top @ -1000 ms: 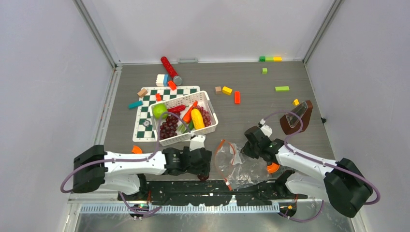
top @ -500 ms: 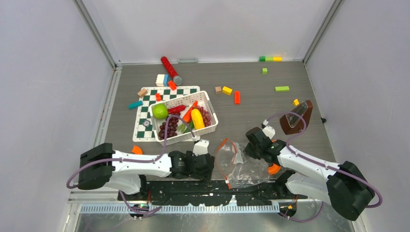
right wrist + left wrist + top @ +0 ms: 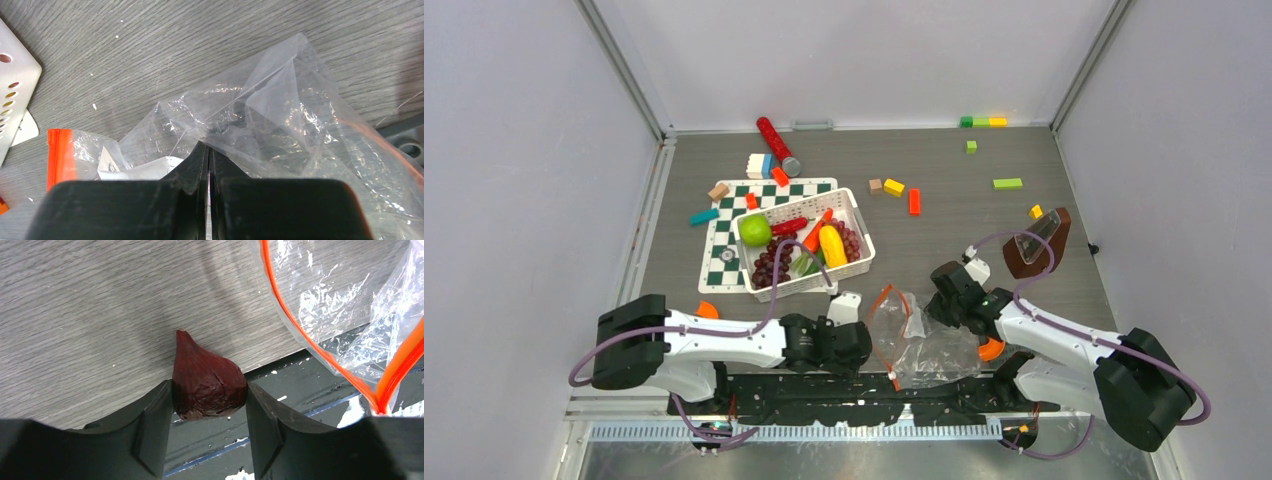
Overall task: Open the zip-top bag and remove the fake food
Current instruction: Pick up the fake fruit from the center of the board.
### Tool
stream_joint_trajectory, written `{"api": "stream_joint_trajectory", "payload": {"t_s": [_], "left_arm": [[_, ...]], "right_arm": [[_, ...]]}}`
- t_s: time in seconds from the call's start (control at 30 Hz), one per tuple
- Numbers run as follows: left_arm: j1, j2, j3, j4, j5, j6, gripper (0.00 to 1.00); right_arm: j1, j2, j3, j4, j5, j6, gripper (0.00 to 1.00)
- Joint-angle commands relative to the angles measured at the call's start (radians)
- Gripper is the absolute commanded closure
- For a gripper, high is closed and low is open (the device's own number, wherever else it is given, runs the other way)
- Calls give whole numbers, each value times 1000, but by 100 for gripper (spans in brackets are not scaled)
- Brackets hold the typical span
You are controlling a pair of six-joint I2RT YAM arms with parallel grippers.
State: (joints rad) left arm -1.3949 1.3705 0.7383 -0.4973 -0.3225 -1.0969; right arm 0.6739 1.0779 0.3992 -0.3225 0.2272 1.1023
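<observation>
From where I stand, the grey wood-grain desk [image 3: 984, 240] carries most of the risk at its near edge, where both arms are working. Back toward the middle, the white slotted plastic basket [image 3: 824, 284] holds the plastic toy produce [image 3: 832, 245] and looks safe though close to the left arm. The clear, crinkly zip-top bag [image 3: 924, 345] lies at the near edge between the two arms, its mouth gaping and sagging partly over the dark rail. The right gripper [image 3: 208, 152] has its jaws pressed tight on a fold of the film. I judge that grip thin, so a tug could let the slick plastic slide free or drag the whole bag off the edge. I cannot tell whether anything remains inside the bag. The left gripper [image 3: 209, 390] is half drawn in, its jaws seeming to touch both flanks of a dark red, teardrop-shaped toy piece [image 3: 205, 380]. That piece sits right on the near edge, just beside the bag's orange zip strip [image 3: 400, 371]. The piece is rounded and tapers to a point. If the pads [image 3: 155, 430] bear on the sloping part, it could squirt forward and drop off the edge onto the rail below. If the left arm swings toward the bag as it lifts, it may also catch the strip and upset the right gripper's hold.
</observation>
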Motion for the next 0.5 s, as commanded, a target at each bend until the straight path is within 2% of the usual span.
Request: {"api": "stream_joint_trajectory", "payload": {"t_s": [0.0, 0.27, 0.47], "left_arm": [[-6, -15, 30, -49, -39, -19, 51], [1, -73, 83, -143, -142, 5, 53], [78, -146, 162, -208, -165, 103, 54]], "right_arm": [[0, 8, -13, -36, 7, -2, 100], [1, 10, -11, -33, 4, -5, 100], [1, 5, -14, -33, 3, -7, 100]]}}
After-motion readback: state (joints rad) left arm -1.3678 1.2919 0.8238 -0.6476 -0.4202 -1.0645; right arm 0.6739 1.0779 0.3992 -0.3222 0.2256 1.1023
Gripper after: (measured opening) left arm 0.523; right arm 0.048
